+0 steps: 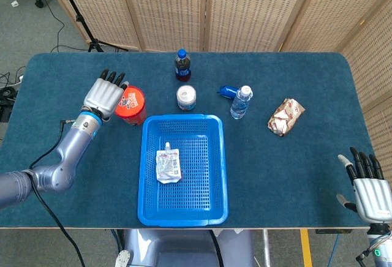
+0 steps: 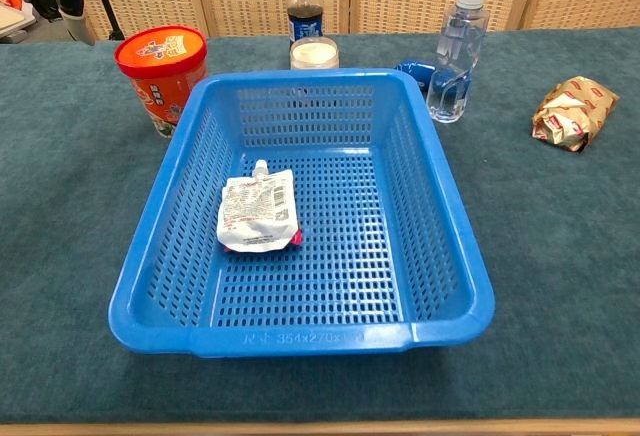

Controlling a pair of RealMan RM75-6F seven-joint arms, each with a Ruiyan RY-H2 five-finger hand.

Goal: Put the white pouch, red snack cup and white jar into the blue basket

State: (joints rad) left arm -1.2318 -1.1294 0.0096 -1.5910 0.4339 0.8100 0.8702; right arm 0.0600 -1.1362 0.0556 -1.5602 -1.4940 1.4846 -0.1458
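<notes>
The white pouch (image 1: 168,165) (image 2: 258,213) lies flat inside the blue basket (image 1: 214,157) (image 2: 440,206). The red snack cup (image 1: 130,105) (image 2: 162,75) stands upright on the table just left of the basket's far corner. The white jar (image 1: 186,97) (image 2: 314,53) stands behind the basket's far rim. My left hand (image 1: 103,95) hovers beside the cup's left side, fingers spread, holding nothing. My right hand (image 1: 367,188) rests open at the table's near right corner, far from everything.
A dark cola bottle (image 1: 182,65) stands behind the jar. A clear water bottle (image 1: 241,102) and a blue cap-like object (image 1: 226,90) sit right of the jar. A crumpled snack wrapper (image 1: 285,116) lies further right. Folding screens stand behind the table.
</notes>
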